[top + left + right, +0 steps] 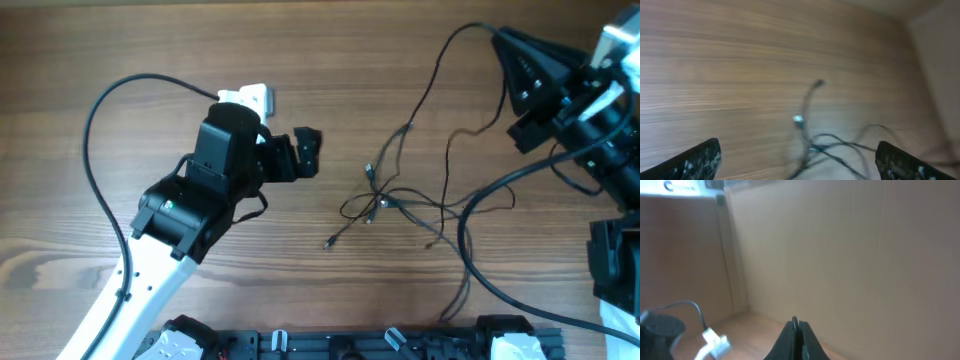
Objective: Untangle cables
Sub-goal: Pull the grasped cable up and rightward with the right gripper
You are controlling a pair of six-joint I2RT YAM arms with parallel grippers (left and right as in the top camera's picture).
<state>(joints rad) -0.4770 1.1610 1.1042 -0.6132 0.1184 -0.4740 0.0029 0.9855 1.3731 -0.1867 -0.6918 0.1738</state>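
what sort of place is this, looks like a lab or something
Probably a robot workbench in a lab: a left arm and a right arm at a wood-grain table, a plain board wall beside it, and thin cables laid out.

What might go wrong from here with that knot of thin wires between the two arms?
The right gripper is shut, and in the overhead view one thin cord seems to run up to it. Pulling on it might tighten the knot in the cables instead of freeing it. The left gripper is open beside the tangle, where strands cross closely, so it may pinch several at once.
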